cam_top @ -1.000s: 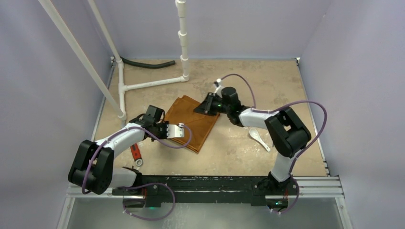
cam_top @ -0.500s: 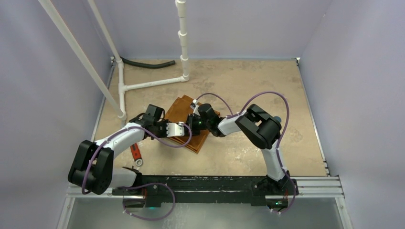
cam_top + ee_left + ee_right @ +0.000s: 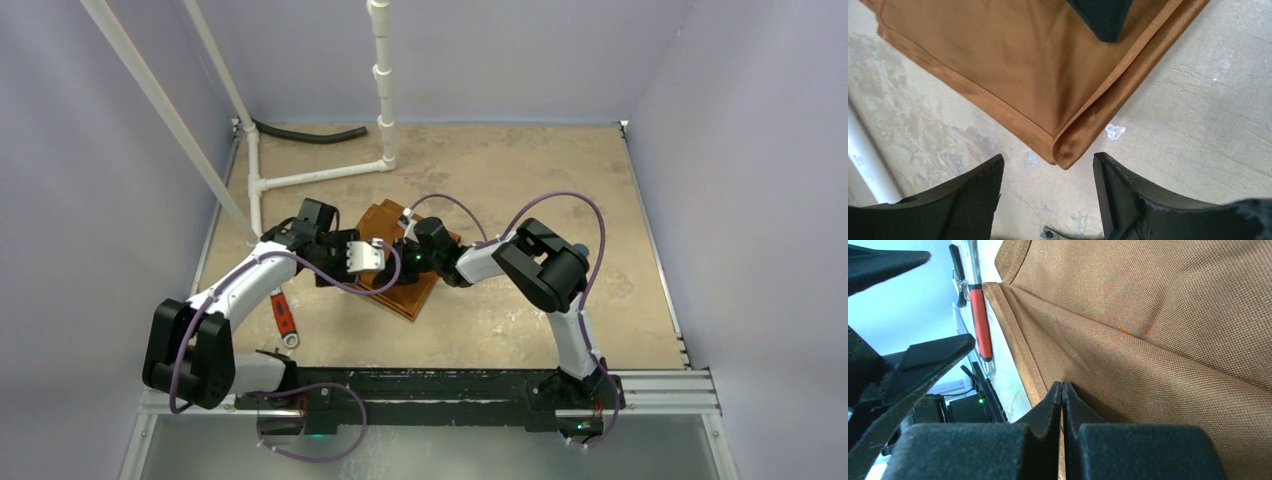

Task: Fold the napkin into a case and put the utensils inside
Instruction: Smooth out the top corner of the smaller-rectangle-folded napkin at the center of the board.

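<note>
The napkin (image 3: 412, 292) is laid folded on the tabletop (image 3: 520, 170), just in front of the white pipe frame (image 3: 300, 180), and is not yet shaped into a narrow case. On top of it rest the clenched jaws of the right gripper (image 3: 1061, 387). The jaws of the left gripper (image 3: 1047, 162), on the frame side, are released. No utensils are seen in the napkin, so placing them is judged outstanding.
</note>
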### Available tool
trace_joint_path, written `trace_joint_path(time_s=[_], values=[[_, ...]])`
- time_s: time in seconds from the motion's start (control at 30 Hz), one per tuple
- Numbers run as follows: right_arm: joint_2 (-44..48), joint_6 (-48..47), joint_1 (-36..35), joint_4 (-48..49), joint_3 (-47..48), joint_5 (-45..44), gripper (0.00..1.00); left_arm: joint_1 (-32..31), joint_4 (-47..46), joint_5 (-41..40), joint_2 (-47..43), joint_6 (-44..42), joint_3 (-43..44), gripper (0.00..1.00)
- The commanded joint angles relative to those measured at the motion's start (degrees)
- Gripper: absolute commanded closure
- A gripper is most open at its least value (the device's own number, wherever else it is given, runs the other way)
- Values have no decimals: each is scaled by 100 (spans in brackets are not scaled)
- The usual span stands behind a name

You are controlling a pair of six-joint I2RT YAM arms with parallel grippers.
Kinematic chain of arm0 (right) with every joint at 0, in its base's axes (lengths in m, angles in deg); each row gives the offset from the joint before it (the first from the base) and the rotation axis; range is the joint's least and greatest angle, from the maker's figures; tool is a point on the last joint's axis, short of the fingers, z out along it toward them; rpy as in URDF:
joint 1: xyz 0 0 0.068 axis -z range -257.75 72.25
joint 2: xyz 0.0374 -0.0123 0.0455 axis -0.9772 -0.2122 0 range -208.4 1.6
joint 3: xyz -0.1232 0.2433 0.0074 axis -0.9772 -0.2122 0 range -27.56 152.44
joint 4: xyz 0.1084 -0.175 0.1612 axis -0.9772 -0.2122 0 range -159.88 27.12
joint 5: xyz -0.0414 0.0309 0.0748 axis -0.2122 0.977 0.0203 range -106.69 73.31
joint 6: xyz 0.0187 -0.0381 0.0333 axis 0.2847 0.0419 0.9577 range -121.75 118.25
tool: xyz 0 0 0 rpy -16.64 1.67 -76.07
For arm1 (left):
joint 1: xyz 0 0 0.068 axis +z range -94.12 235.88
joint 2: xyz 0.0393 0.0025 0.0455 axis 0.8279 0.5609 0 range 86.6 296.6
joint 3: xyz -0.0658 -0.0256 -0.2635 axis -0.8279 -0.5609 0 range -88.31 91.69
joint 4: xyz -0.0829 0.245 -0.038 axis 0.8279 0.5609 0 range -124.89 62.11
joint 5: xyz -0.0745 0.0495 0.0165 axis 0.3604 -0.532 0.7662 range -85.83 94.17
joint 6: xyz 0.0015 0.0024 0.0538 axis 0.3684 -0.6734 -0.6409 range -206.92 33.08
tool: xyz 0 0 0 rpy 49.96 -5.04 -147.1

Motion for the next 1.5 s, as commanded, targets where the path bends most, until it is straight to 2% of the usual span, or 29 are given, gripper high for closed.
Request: trace_joint_path(time_s=[0.0, 0.13, 0.33, 0.5, 0.67, 0.87, 1.1, 1.27, 1.47], values=[[159, -238, 15, -166, 104, -225, 98, 22, -108, 128, 128, -459, -139, 34], [182, -225, 15, -146, 180, -172, 98, 18, -545, -105, 269, -693, -181, 36], [233, -187, 20, -202, 174, -67, 100, 11, -81, -157, 439, -1312, -106, 44], [279, -175, 21, -171, 191, -19, 100, 16, -158, -301, 560, -1464, -185, 54], [285, -181, 26, -202, 229, -28, 100, 14, 217, -96, 368, -1510, -71, 54], [185, -169, 26, -176, 283, -41, 100, 21, 568, 4, 163, -1543, -34, 48], [300, -239, 28, -194, 248, -20, 100, 19, -847, -23, -92, -1433, -641, 44], [449, -359, 26, -133, 287, 25, 100, 14, -440, -16, 167, -1791, -579, 44], [857, -720, 38, -505, 362, 101, 100, 31, -1015, -149, 188, -1852, -783, 55]])
